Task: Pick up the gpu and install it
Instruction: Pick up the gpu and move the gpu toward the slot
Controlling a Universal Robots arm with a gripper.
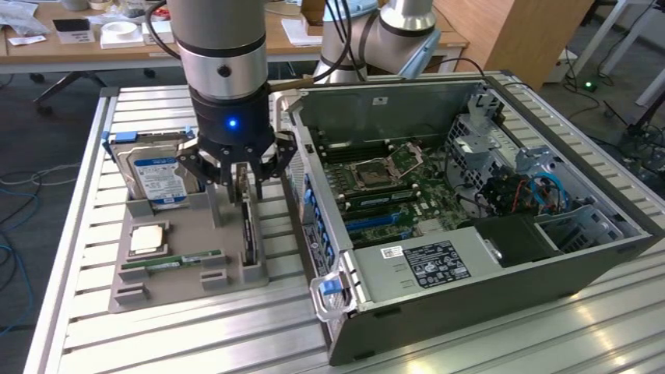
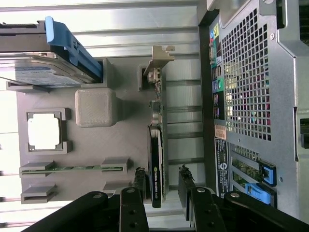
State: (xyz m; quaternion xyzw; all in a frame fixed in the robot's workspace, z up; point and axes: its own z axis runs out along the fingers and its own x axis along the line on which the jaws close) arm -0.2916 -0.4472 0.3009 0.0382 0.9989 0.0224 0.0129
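- Pincer [image 2: 163, 178] nearest, jaws apart, straddling the gpu's [image 2: 155, 162] upper edge, not clamped on it.
- Gpu: thin dark card, standing on edge in the gray holder [image 2: 128, 145], beside the computer case [image 2: 251, 72].

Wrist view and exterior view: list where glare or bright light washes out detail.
Wrist view: the processor chip is blown out to plain white, and the slatted table glares along its edge. Exterior view: even room light, a soft sheen on the table slats near the computer case, and a blue status light glowing on the arm.
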